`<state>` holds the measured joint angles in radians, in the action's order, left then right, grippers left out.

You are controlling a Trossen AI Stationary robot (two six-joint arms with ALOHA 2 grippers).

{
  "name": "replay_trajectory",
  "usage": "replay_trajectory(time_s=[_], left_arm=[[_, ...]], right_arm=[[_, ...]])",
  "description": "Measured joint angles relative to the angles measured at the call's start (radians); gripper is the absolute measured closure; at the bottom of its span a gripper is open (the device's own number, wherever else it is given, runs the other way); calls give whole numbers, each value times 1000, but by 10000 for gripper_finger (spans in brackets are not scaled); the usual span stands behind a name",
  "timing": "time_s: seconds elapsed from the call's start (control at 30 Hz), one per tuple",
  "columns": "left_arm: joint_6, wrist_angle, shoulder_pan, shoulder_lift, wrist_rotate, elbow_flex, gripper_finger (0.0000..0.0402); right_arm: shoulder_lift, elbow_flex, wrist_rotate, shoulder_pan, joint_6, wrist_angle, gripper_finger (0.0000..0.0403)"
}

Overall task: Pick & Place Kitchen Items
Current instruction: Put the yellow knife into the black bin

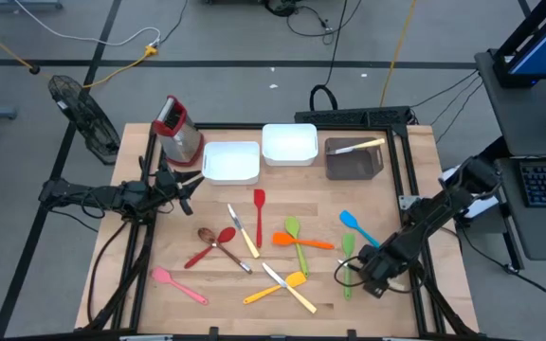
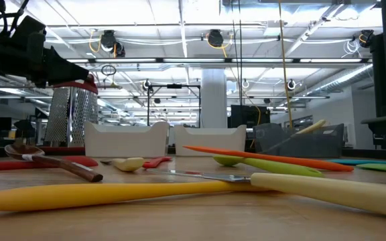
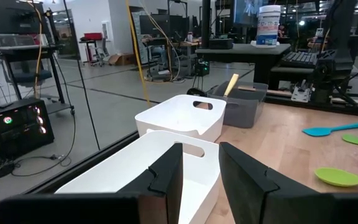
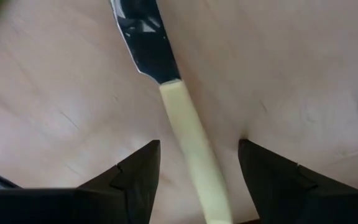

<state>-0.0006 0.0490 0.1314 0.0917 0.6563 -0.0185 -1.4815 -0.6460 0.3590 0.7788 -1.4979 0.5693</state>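
Wooden table (image 1: pixel 401 199) | far edge: metal box (image 1: pixel 178 133), two white trays (image 1: pixel 230 163), dark tray (image 1: pixel 354 161) | near half: scattered utensils (image 1: pixel 292 232), pale-handled knife (image 4: pixel 188 134) lying flat on the wood

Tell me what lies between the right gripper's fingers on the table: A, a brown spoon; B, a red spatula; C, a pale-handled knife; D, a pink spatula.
C: the right wrist view shows the pale-handled knife lying on the wood, its handle running between the open fingers of the right gripper.
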Motion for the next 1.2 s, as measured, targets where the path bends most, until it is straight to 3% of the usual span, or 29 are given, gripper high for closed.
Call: replay_trajectory(time_s=[0.2, 0.57, 1.2], left_arm=[[0, 0, 0, 0, 1, 0, 295], [0, 0, 0, 0, 0, 0, 295], [-4, 0, 0, 0, 0, 0, 295]], right_arm=[[-39, 1, -4, 0, -88, 33, 226], [-52, 3, -16, 2, -182, 52, 354], [15, 2, -28, 1, -109, 25, 354]])
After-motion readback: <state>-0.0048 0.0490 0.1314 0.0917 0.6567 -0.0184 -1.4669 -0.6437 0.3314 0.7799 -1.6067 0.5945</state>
